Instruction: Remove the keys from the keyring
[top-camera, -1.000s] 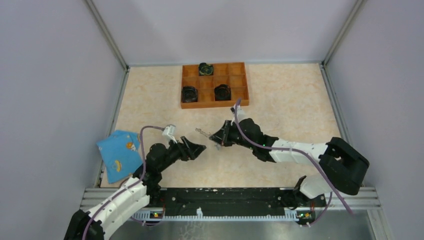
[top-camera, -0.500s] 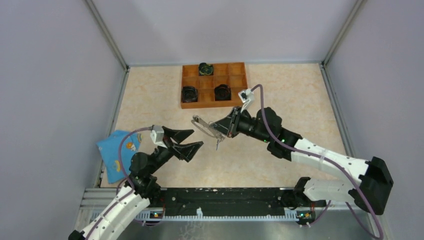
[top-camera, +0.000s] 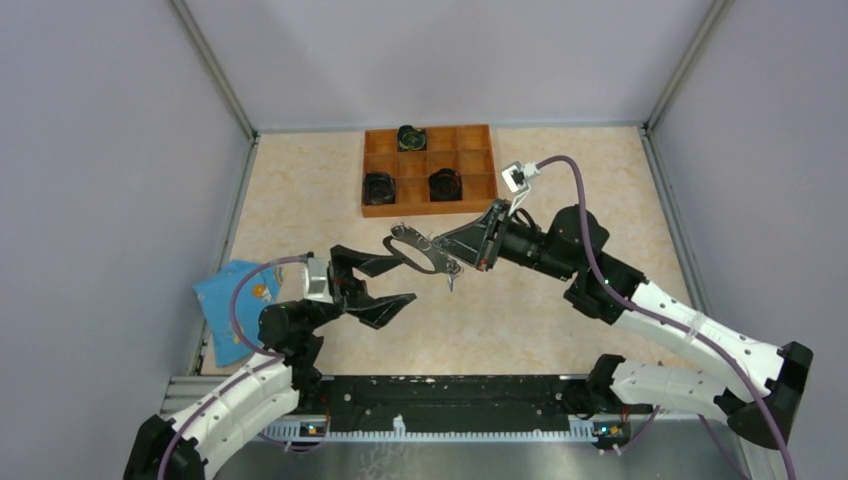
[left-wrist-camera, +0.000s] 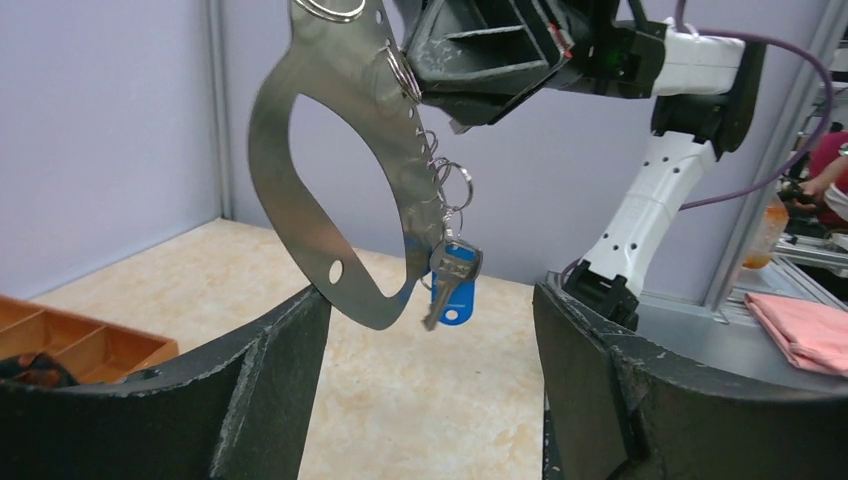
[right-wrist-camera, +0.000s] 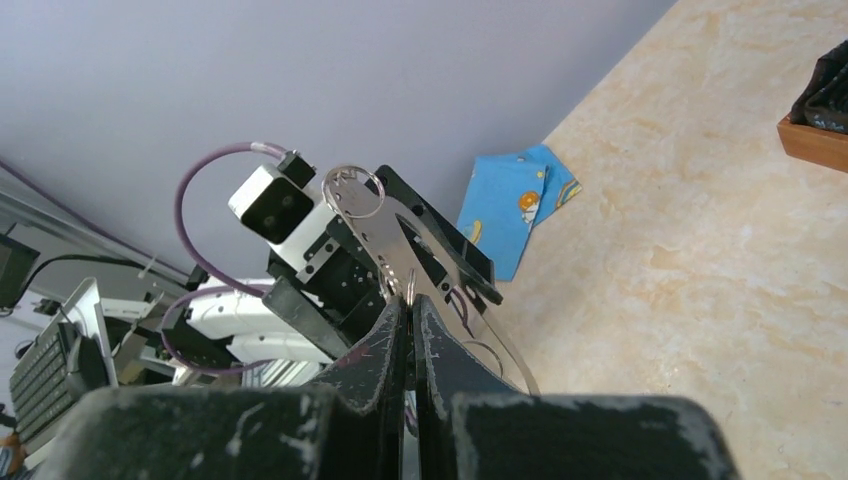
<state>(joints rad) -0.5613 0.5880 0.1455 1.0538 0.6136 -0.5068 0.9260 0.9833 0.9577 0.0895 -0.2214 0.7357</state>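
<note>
Keyring (left-wrist-camera: 283, 205) hangs pinched in the closed right tool (top-camera: 468, 246), keys (left-wrist-camera: 452, 290) dangling above the tabletop (top-camera: 560, 180); left tool (top-camera: 405, 280) gapes open beneath.

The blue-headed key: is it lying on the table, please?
No, the key hangs in the air from small rings on the keyring.

No writing, number or brand can be read in any view. The light-blue packet (top-camera: 237, 310) carries orange print, but it is too small and blurred to make out as letters. The blue head of the key (left-wrist-camera: 453, 298) and the metal face of the keyring (left-wrist-camera: 400, 160) show no mark that can be read.
</note>
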